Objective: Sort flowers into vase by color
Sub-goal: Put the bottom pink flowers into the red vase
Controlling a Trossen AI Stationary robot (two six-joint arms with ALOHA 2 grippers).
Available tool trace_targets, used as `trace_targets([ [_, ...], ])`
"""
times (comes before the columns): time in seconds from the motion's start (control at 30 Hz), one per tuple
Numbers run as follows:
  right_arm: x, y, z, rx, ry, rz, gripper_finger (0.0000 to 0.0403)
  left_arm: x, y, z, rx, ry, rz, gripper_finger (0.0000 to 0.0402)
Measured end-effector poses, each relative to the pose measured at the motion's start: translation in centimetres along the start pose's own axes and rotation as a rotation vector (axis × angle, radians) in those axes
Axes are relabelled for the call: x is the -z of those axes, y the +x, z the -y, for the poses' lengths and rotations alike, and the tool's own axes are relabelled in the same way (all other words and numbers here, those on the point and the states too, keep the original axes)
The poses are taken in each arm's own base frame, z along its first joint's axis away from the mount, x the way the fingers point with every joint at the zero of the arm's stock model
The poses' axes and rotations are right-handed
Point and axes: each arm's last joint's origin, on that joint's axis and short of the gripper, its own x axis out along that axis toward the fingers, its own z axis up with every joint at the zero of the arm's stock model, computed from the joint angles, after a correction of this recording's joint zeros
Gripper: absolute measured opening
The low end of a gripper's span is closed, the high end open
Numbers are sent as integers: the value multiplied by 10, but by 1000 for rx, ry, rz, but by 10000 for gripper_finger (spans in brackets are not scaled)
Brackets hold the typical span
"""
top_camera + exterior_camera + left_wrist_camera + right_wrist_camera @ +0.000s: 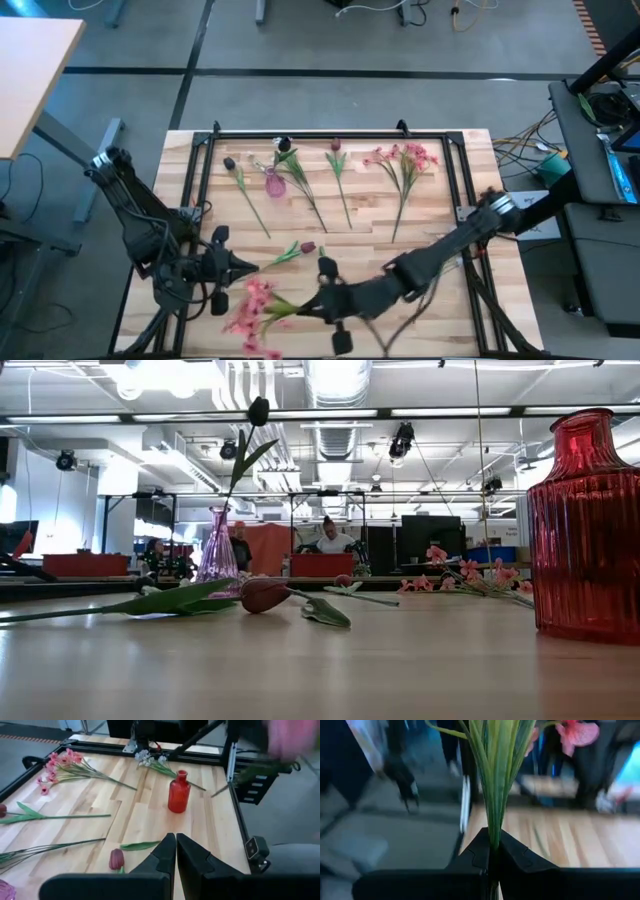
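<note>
Pink-bloomed spray [250, 305], thin green stems clenched in right tool [492, 851]; left tool [175, 851] closed, empty, over wood table [430, 225].

No lettering, label, brand, number or sign can be read anywhere; nothing legible in any view.

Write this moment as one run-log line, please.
right gripper: shut on pink flower spray | left gripper: shut, empty | purple vase: one dark bud inside
</note>
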Motion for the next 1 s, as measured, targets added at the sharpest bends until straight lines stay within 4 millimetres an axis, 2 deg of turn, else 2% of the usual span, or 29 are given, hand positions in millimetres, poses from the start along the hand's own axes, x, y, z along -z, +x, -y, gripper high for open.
trace_targets([
  [0.07, 0, -15, 1, -24, -15, 116, 12, 2, 3, 3, -5, 7, -8, 0],
  [0.17, 11, -35, 4, -30, -31, 253, 12, 5, 7, 6, -12, 13, -17, 0],
  [0.33, 38, -69, 16, 91, 1, 356, 13, 15, 17, 20, 104, 12, -129, 0],
  [0.5, 55, -115, 18, 143, 41, 484, 13, 24, 32, 34, 108, 88, -127, 0],
  [0.63, 71, -144, 19, 206, 22, 576, 12, 31, 39, 39, 99, 118, -153, 0],
  [0.77, 77, -166, 24, 274, 24, 599, 12, 35, 44, 41, 101, 121, -176, 0],
  [0.87, 73, -179, 25, 263, 36, 619, 12, 36, 46, 42, 94, 116, -181, 0],
  [1.0, 70, -189, 25, 252, 40, 609, 12, 37, 49, 41, 79, 113, -184, 0],
])
